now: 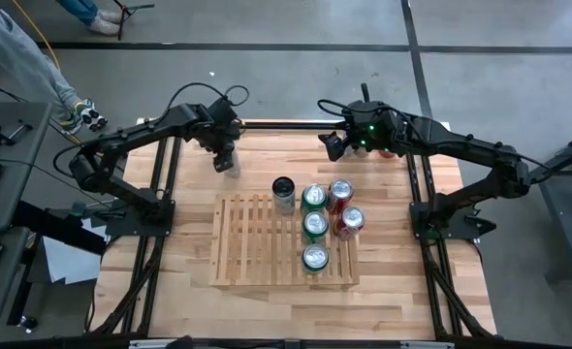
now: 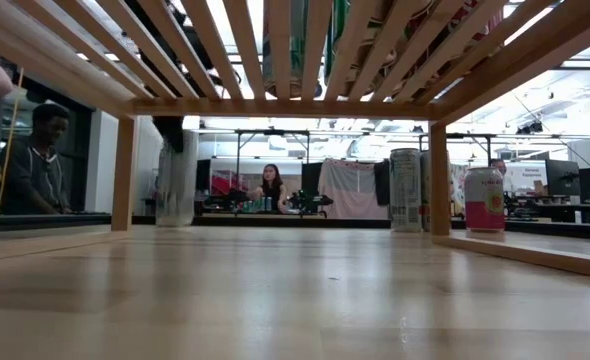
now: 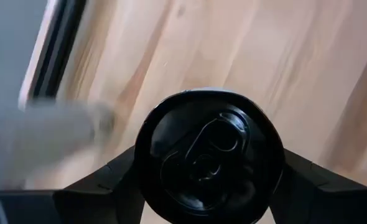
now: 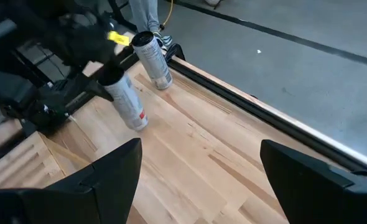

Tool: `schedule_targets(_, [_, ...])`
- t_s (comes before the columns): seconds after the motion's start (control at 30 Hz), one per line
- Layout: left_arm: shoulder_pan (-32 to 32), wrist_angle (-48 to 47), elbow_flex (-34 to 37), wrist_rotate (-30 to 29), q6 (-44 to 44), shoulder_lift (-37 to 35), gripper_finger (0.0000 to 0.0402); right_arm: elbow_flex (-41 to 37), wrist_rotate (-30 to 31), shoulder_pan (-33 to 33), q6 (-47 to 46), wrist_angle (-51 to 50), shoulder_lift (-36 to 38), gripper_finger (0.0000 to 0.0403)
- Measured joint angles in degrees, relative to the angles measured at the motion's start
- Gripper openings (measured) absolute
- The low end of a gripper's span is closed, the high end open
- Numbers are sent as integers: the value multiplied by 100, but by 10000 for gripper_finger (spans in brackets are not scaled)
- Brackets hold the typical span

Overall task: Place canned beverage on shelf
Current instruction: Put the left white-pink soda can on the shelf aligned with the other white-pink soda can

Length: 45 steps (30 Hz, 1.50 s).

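A slim silver can [image 4: 129, 102] with a black top [image 3: 208, 155] stands upright on the bare tabletop near its far left, beyond the slatted shelf [image 1: 247, 242]. My left gripper [image 1: 226, 155] reaches down over it, one finger on each side. In the low view the can [image 2: 175, 185] rests on its base under the gripper. My right gripper [image 1: 333, 145] hangs open over the table's far side and holds nothing [image 4: 199, 174]. My left gripper has the can's upper side wall [image 3: 140, 155] between its two fingers [image 3: 112, 177], one on each opposite side. The fingers come from above, pointing steeply down. The can's black rim hides the pads. The can stands upright with its base on the tabletop.
A second silver can [image 4: 153, 59] stands by the table's far edge, close behind the first. Several cans, green [image 1: 315, 225], red [image 1: 350, 221] and one dark-topped [image 1: 283, 194], stand on the shelf's right half. A tall can [image 2: 405, 190] and a pink can [image 2: 483, 200] stand at the far right. People sit beyond the table.
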<state>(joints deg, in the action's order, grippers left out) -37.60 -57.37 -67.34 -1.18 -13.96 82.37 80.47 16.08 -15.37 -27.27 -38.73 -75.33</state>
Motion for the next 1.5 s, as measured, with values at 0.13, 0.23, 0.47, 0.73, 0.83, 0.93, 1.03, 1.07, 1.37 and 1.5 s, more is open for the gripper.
schedule_targets(0.13, [120, -926, -751, -272, 1733, -17, 238, 0, 0, -40, -265, 134, 0, 312])
schedule_targets(0.23, [185, -1380, -1344, -683, 2834, -17, 238, 0, 4, -42, -379, 337, 0, 312])
schedule_targets(0.47, [200, -1536, -2092, -963, 3442, -24, 253, 2, -457, -40, -371, 769, 2, 312])
schedule_targets(0.73, [200, -1454, -2917, -416, 3827, -15, 251, 2, -1846, 2, 614, 1792, 2, 312])
schedule_targets(0.83, [200, -1261, -3259, -191, 4074, -15, 251, 4, -1767, 71, 1004, 2167, -32, 312])
schedule_targets(0.93, [202, -857, -3556, 37, 4412, -16, 251, 9, -1343, 139, 1320, 2398, -143, 312])
schedule_targets(1.03, [205, -351, -3747, 172, 4819, -17, 251, 9, -765, 228, 1635, 2632, -312, 312])
schedule_targets(1.07, [205, -162, -3784, 232, 4974, -17, 251, 9, -551, 264, 1743, 2706, -378, 312])
schedule_targets(1.37, [200, 925, -3796, 627, 6674, 125, 251, 4, 2040, 753, 3796, 3844, -993, 312])
schedule_targets(1.5, [200, 965, -3796, 841, 7310, 365, 251, 4, 2891, 951, 5359, 4448, -1191, 312])
